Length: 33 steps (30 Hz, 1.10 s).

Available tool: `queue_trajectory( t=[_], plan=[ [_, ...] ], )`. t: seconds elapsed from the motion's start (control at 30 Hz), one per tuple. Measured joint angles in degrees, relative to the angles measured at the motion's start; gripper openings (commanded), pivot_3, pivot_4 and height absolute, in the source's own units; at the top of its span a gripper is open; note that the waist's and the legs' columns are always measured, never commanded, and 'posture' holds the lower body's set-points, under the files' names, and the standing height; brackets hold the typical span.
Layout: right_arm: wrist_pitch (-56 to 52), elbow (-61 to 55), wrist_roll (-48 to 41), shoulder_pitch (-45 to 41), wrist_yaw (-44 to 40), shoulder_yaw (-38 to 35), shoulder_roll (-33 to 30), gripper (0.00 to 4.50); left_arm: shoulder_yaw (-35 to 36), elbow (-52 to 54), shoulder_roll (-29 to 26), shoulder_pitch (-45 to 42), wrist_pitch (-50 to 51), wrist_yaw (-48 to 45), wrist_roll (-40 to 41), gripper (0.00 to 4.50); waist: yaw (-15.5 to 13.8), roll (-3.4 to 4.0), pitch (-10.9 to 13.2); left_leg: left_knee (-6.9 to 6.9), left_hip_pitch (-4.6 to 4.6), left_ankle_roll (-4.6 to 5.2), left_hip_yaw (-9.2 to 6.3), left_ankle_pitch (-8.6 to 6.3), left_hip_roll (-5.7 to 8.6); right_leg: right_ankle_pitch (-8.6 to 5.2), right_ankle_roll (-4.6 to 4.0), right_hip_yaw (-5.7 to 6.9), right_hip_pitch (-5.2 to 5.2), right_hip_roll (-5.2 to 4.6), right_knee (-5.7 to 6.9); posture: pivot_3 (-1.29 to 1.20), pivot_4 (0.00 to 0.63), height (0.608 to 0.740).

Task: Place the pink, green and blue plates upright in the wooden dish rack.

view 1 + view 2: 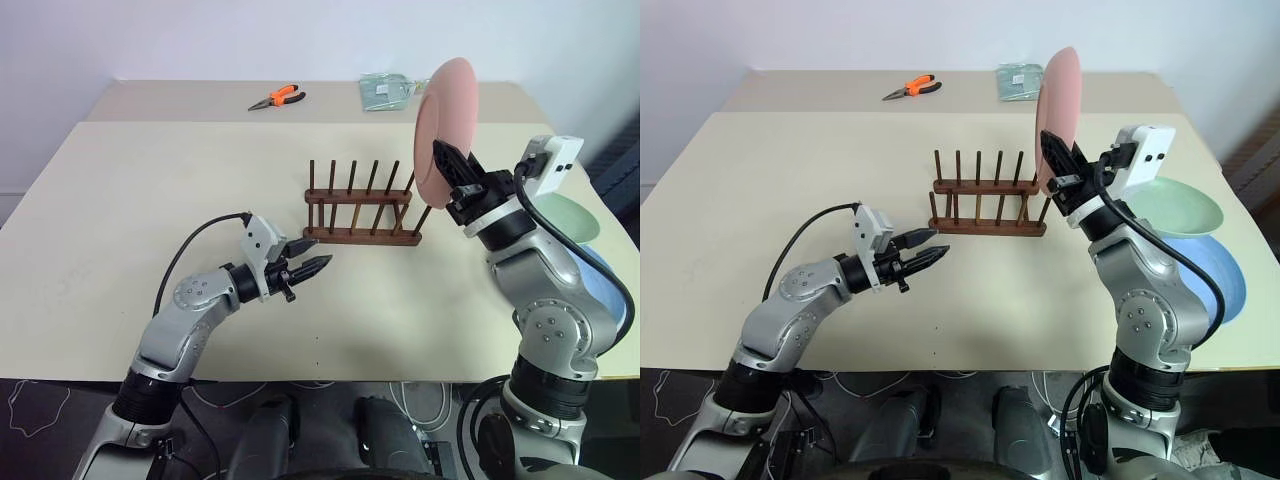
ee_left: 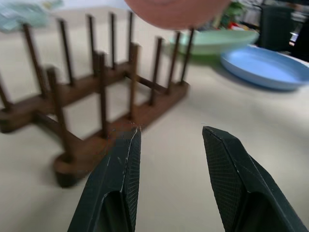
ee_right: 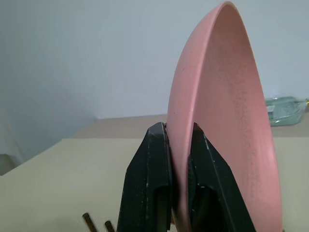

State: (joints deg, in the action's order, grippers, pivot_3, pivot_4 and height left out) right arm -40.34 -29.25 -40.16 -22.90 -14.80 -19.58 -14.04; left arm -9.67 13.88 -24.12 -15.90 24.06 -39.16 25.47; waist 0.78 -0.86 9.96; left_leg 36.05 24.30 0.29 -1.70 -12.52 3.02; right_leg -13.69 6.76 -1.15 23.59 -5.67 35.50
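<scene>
My right gripper (image 1: 452,165) is shut on the rim of the pink plate (image 1: 446,130), which stands upright in the air just above the right end of the wooden dish rack (image 1: 360,212). In the right wrist view both fingers (image 3: 149,183) pinch the pink plate (image 3: 227,125). The rack's dowels hold nothing. A green plate (image 1: 1175,212) lies just behind a blue plate (image 1: 1215,280) at the table's right edge. My left gripper (image 1: 312,268) hovers low over the table, open and holding nothing, pointing at the rack's left end (image 2: 72,159).
Orange-handled pliers (image 1: 277,97) and a clear plastic bag (image 1: 385,90) lie on the far table section. A seam (image 1: 200,122) separates that section from the near tabletop. The table's right edge runs close behind the green and blue plates.
</scene>
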Motion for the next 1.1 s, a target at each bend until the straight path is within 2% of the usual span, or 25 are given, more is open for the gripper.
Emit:
queue_trajectory(
  t=[0.4,0.77,0.8,0.83,1.03,1.1],
  plan=[
    [0.2,-1.8,-7.0,0.9,1.1,0.1,-2.4,0.0,-0.8,0.3,0.1,0.6,0.4,-0.9,-1.4,2.01,-0.1,0.01,0.0,0.01,0.01,0.01,0.0,0.0,-0.01,0.0,0.01,0.01,-0.02,0.03,-0.02,0.0,0.15,0.738],
    [-1.3,2.2,-8.5,2.4,8.2,1.0,-0.5,0.0,-0.8,0.3,0.6,1.1,0.4,-1.2,-2.5,2.01,-0.1,0.02,0.0,0.01,0.01,0.02,0.0,0.0,-0.01,0.0,0.0,0.0,-0.01,0.03,-0.02,0.0,0.15,0.738],
    [-1.3,2.6,-8.5,2.4,8.4,1.1,-0.5,0.78,-0.8,0.3,0.6,1.2,0.4,-1.2,-2.5,2.1,-0.1,0.02,0.0,0.0,0.01,0.02,0.0,0.0,-0.01,0.0,0.0,0.01,-0.01,0.04,-0.03,0.0,0.15,0.738],
    [-1.3,2.8,-8.5,2.4,8.4,1.1,-0.6,1.1,-0.8,0.3,0.6,1.2,0.4,-1.2,-2.5,2.1,-0.1,0.02,0.0,0.0,0.01,0.02,0.0,0.0,-0.01,0.0,0.01,0.01,-0.01,0.04,-0.03,0.0,0.15,0.738],
    [0.1,4.0,-5.3,2.4,7.3,3.4,-2.6,4.2,-0.8,0.3,0.7,1.3,0.4,-1.2,-2.7,2.1,-0.1,0.03,0.0,0.01,0.01,0.02,0.01,0.01,-0.01,0.0,0.01,0.01,-0.01,0.08,-0.03,0.0,0.15,0.738],
    [2.7,4.2,-0.6,2.3,4.7,5.8,-7.1,4.2,-0.8,0.3,0.8,1.3,0.4,-1.2,-2.9,2.1,-0.1,0.07,0.0,0.03,0.03,0.04,0.04,0.0,0.01,-0.01,0.01,0.03,-0.02,0.08,-0.04,0.0,0.15,0.738]
  ],
)
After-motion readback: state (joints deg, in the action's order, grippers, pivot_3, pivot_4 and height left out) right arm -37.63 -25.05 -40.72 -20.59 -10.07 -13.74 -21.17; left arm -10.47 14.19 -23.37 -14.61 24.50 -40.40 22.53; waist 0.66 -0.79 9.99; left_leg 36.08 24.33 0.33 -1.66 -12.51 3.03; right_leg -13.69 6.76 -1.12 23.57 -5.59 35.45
